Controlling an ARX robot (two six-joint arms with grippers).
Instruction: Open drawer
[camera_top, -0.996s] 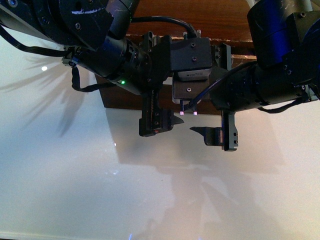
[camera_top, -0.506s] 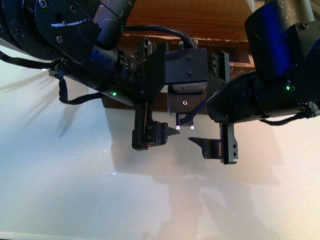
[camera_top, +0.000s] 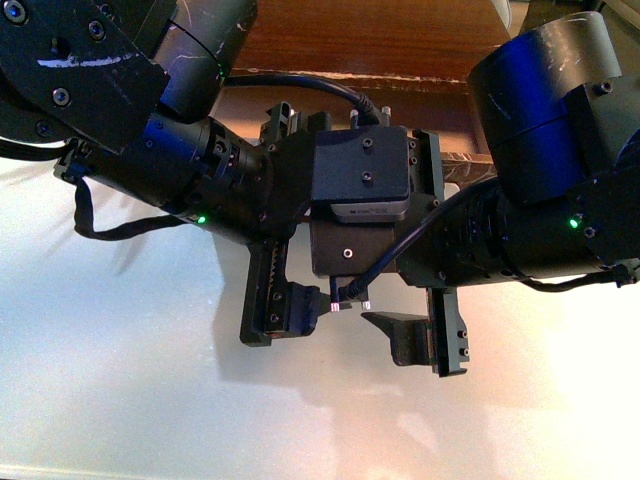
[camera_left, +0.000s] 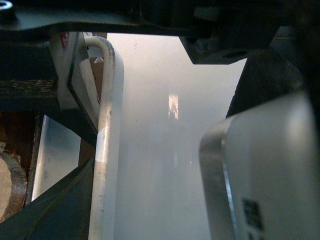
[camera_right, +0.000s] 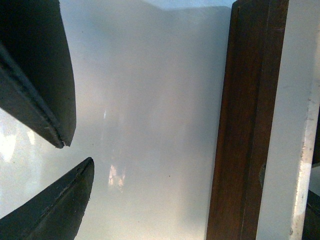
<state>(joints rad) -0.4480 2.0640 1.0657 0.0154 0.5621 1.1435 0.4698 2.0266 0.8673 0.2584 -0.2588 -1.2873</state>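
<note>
Glossy wht tabletop (camera_top: 120, 400), soft shadows, sm light glints

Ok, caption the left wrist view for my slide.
White bar handle beside a dark finger, glossy pale table beyond.

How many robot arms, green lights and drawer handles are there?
Robot arms: 2, left arm and right arm
Green lights: 2
White bar handle: 1
Total: 5

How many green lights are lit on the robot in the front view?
2. One green light glows on the left arm, by its wrist; the other green light glows on the right arm. Others may be hidden behind the arms.
</note>
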